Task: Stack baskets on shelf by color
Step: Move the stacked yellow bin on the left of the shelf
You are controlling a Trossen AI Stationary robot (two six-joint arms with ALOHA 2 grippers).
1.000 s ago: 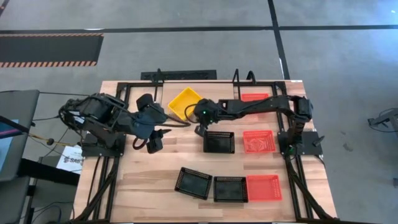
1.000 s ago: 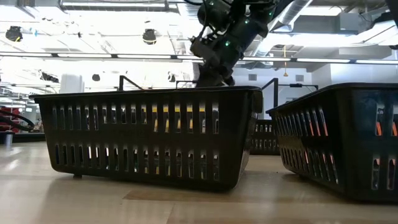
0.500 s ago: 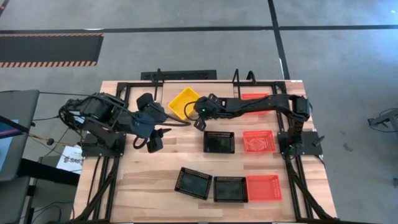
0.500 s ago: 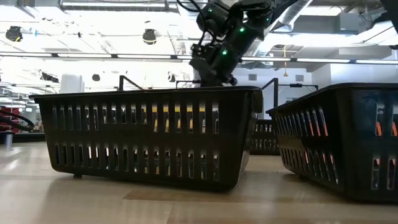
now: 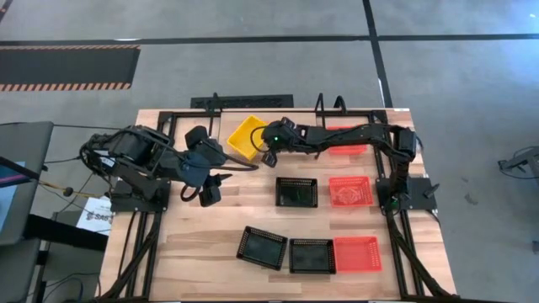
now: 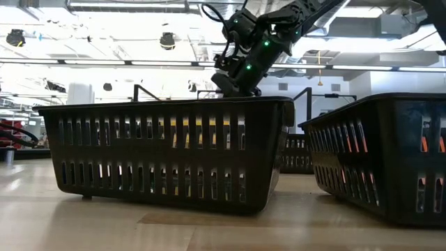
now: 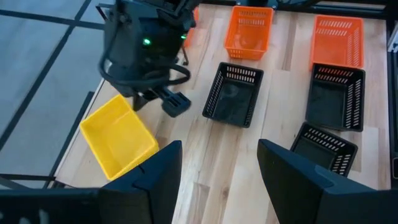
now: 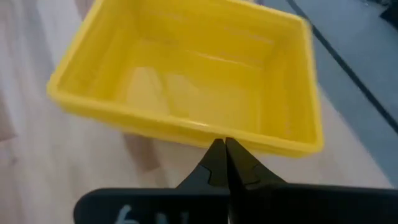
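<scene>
While the left gripper [image 5: 210, 190] waits with its fingers spread apart and empty at the left of the high view, the right arm reaches across the upper middle of that frame. The right gripper [image 5: 269, 156] is closed on nothing, its tips pressed together, just beside the near edge of the yellow basket [image 5: 248, 137], which lies turned at an angle in the upper middle. Right of it, a red basket [image 5: 345, 133] is partly under the right arm. Three black baskets show: one in the centre [image 5: 296, 191] and two at the lower middle [image 5: 262, 247] [image 5: 312, 255]. Two more red baskets lie to the right, one beside the centre black one [image 5: 350, 191], one at the lower right [image 5: 357, 252]. I cannot make out the shelf clearly; only black wire hoops [image 5: 328, 103] show at the top edge of the table [image 5: 202, 236]
</scene>
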